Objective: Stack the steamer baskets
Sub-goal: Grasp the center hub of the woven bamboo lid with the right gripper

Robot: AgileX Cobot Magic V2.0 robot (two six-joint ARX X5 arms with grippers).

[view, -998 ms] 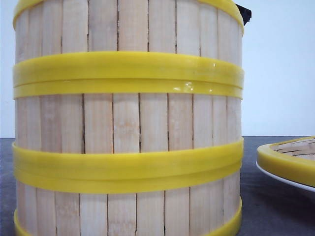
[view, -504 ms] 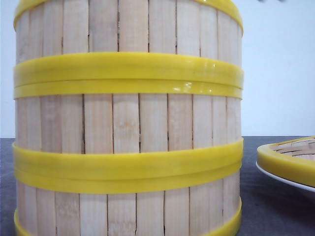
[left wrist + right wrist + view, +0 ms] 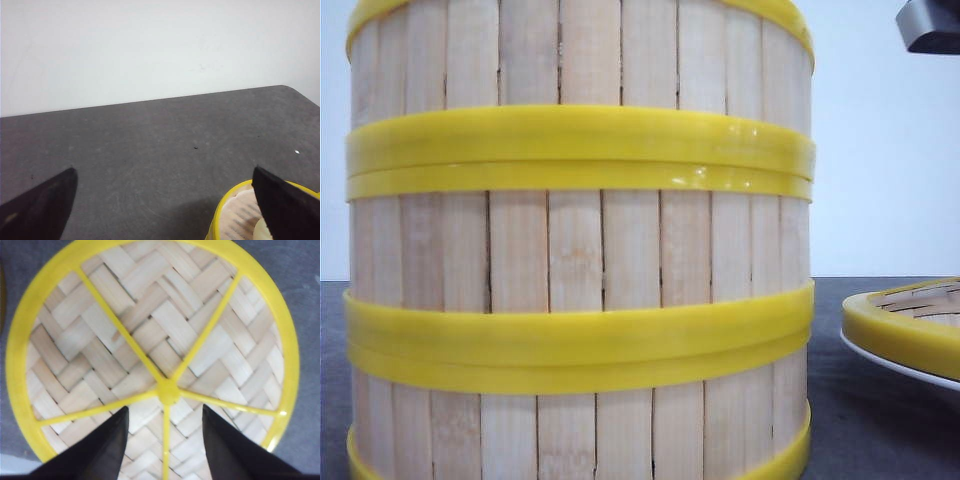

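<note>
We see a dark grey table [image 3: 150, 150] reaching back to a plain pale wall [image 3: 150, 50], its far corner rounded at about two o'clock in the left wrist view. In the front view a shallow white plate [image 3: 890, 362] shows its rim at about four o'clock, resting on the table.

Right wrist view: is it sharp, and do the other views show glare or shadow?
Right wrist view: soft, steamer basket weave blurred, fingertips dark. Front view: small glare spots on the stack's yellow band. Left wrist view: faint shadow on the table.
</note>
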